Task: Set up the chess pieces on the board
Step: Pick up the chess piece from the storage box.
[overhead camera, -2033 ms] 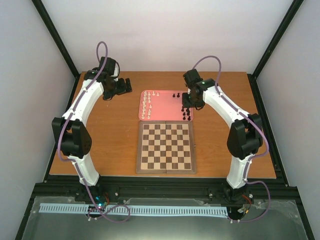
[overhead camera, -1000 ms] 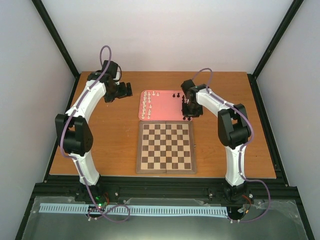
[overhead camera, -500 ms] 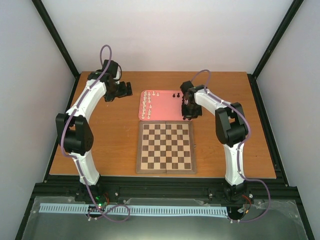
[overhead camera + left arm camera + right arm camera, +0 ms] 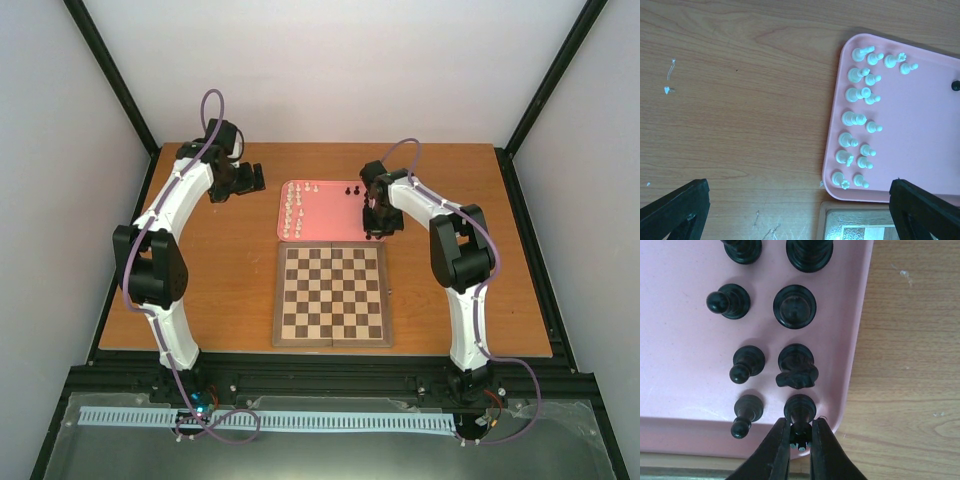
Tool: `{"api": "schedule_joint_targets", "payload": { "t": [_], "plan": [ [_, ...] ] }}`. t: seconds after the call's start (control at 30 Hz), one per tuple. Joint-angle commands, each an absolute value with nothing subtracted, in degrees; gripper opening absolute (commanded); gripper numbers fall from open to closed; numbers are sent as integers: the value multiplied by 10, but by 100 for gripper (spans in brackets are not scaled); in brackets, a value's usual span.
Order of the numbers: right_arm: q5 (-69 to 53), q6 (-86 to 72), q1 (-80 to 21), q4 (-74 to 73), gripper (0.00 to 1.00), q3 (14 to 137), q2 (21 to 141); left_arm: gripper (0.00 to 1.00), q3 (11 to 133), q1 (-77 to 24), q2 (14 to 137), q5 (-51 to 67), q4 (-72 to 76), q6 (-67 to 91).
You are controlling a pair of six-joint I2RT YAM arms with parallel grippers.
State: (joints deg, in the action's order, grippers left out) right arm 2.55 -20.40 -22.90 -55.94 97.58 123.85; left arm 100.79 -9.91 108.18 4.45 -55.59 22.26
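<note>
Right pincer [image 4: 801, 432] lower now, tight around a black piece [image 4: 800, 410] (pink tray [image 4: 680, 390] corner).

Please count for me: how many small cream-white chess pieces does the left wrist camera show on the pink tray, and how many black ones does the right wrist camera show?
Small cream-white chess pieces: 16
Small black chess pieces: 8 (two are cut off by the top edge of the view)
Total: 24

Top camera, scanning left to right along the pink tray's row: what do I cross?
left gripper → pink tray, left rim → cream-white pieces → two lone black pieces → right gripper, closed on a black corner piece
</note>
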Motion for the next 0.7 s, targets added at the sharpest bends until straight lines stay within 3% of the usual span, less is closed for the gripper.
{"api": "schedule_joint_targets", "payload": {
  "t": [0.0,0.37,0.67],
  "plan": [
    [30,-200,-227,-581,3,982,1204,100,1031,-98,1089,45,-563,216],
    [35,-187,-253,-602,3,968,1113,100,1027,-98,1077,45,-562,215],
    [40,-176,-344,-614,3,926,1035,100,1025,-98,1049,21,-567,203]
  ]
}}
